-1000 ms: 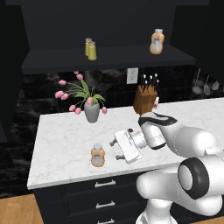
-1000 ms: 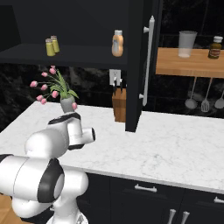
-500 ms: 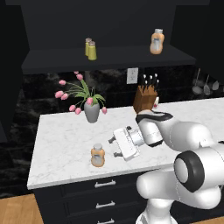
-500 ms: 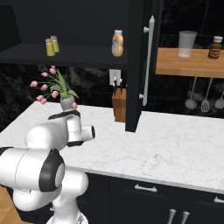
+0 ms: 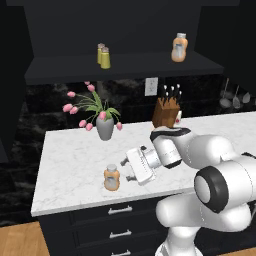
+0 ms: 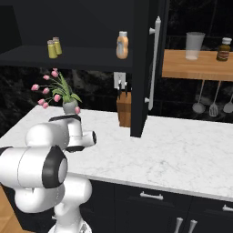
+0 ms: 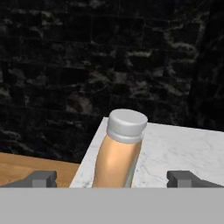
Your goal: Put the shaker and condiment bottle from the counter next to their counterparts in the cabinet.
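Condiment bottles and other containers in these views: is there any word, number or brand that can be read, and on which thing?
None can be read.
Condiment bottle on the counter: no legible text.
Orange bottle in the cabinet: grey label, too blurred.
Two shakers: no text.
Dark jar on the wooden shelf: pale label, too small.

The light is soft and even, and the white counter [image 5: 75, 165] is the brightest part, while the cabinet [image 5: 120, 30] above it is very dark inside. Small soft shadows lie on the counter under the condiment bottle [image 5: 112, 178] and beside the flower vase [image 5: 104, 128]. All the pictures are sharp with no glare, but the black wall behind the counter looks blotchy up close.
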Tool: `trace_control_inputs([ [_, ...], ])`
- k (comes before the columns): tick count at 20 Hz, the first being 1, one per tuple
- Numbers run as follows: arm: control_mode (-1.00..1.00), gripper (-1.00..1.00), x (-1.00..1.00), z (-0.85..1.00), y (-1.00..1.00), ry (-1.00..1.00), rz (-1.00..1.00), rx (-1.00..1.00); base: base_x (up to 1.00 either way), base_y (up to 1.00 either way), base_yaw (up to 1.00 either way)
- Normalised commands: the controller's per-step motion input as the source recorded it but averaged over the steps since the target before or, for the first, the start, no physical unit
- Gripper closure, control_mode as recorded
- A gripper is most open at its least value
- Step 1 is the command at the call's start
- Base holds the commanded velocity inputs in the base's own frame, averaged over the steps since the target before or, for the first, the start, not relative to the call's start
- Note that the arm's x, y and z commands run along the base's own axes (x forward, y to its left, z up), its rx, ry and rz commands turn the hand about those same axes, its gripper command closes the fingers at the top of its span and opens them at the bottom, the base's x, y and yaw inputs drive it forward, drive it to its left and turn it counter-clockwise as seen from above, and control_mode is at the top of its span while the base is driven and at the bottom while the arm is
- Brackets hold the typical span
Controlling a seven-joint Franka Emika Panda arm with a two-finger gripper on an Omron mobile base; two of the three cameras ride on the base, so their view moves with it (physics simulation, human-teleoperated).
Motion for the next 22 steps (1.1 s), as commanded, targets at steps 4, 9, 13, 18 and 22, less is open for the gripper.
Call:
trace_control_inputs([
  [4, -1.0, -1.0, 0.0, -0.02, 0.15, 0.0, 0.0, -0.02, 0.0, 0.0, 0.0],
  [9, -1.0, -1.0, -0.03, 0.0, 0.1, 0.0, 0.0, -0.03, 0.0, 0.0, 0.0],
  [13, -1.0, -1.0, -0.05, 0.0, 0.04, 0.0, 0.0, -0.04, 0.0, 0.0, 0.0],
  [18, -1.0, -1.0, 0.0, 0.0, 0.07, 0.0, 0.0, -0.03, 0.0, 0.0, 0.0],
  [22, -1.0, -1.0, -0.04, 0.0, 0.1, 0.0, 0.0, -0.04, 0.0, 0.0, 0.0],
])
